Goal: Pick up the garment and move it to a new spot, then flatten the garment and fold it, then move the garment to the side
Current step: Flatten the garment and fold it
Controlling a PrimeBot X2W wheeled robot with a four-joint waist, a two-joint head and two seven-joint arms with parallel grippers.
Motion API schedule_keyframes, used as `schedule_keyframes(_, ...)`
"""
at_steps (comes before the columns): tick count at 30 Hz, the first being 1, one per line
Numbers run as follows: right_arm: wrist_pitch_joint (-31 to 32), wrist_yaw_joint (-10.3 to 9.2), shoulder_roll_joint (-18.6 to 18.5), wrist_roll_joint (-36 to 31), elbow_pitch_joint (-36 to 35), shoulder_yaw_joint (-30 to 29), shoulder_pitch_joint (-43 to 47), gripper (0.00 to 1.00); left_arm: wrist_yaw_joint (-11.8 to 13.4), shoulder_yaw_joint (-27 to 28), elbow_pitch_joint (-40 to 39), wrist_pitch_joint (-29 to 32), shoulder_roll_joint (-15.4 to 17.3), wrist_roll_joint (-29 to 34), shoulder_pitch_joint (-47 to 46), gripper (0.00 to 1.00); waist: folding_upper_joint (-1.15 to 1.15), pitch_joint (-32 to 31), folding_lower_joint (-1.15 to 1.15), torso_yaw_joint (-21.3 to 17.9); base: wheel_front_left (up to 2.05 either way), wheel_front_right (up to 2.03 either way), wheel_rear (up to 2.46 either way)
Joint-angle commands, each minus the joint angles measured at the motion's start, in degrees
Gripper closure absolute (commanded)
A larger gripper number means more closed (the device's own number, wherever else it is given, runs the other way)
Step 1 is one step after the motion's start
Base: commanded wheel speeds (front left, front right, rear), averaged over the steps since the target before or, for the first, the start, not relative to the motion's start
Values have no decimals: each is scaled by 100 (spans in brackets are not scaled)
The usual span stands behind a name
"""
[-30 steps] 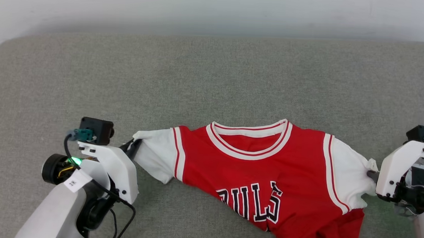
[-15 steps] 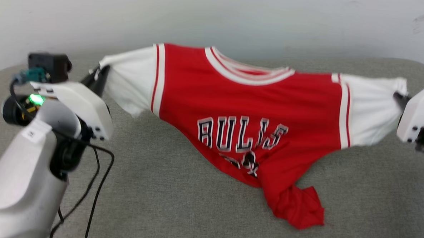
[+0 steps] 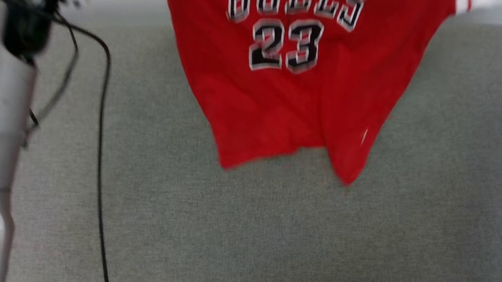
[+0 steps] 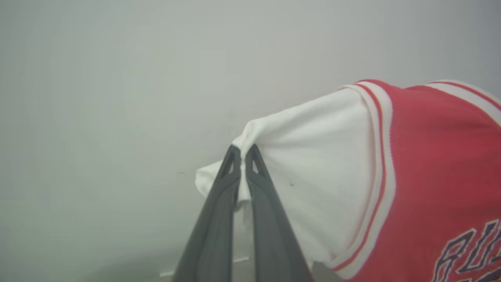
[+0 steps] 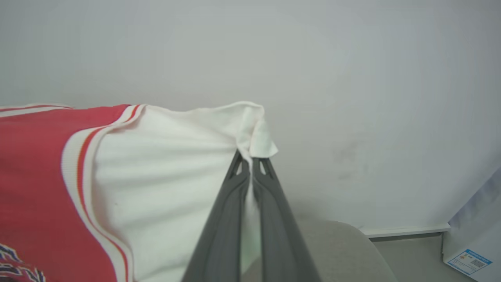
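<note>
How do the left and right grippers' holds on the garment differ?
The left gripper pinches its sleeve with a loose fold hanging beside it; the right gripper leaves a small corner sticking out. The garment lies right of the left gripper in its wrist view, left of the right gripper in its own. Both are shut on white sleeve cloth.

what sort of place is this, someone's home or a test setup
Probably an indoor robot test room rather than a home, though that is a guess. There is a bare white wall, a wide grey fabric-covered surface beneath the hanging red jersey, and a loose black cable.
</note>
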Motion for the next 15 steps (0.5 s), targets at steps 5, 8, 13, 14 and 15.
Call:
schedule_keyframes(5,-475,-8,-63,-264,330,-54,-1198,100,-75,96,514,-441,156,242,-1295,100,0,920,-1,-37,0,0,0)
schedule_keyframes(8,-756,-8,-69,-332,560,-16,-1764,100,-124,117,812,-712,230,366,-1894,100,0,1180,-1,-74,0,0,0)
schedule_keyframes(13,-1050,-9,-154,-411,844,68,-2569,100,-169,209,1129,-1095,334,439,-2715,100,0,1594,-1,-118,0,0,0)
schedule_keyframes(14,-1100,-9,-133,-397,895,35,-2699,100,-172,236,1183,-1150,320,406,-2820,100,0,1672,-1,-111,0,0,0)
schedule_keyframes(15,-1117,-9,-128,-426,952,46,-2845,100,-193,211,1220,-1182,332,441,-2929,100,0,1751,-1,-101,0,0,0)
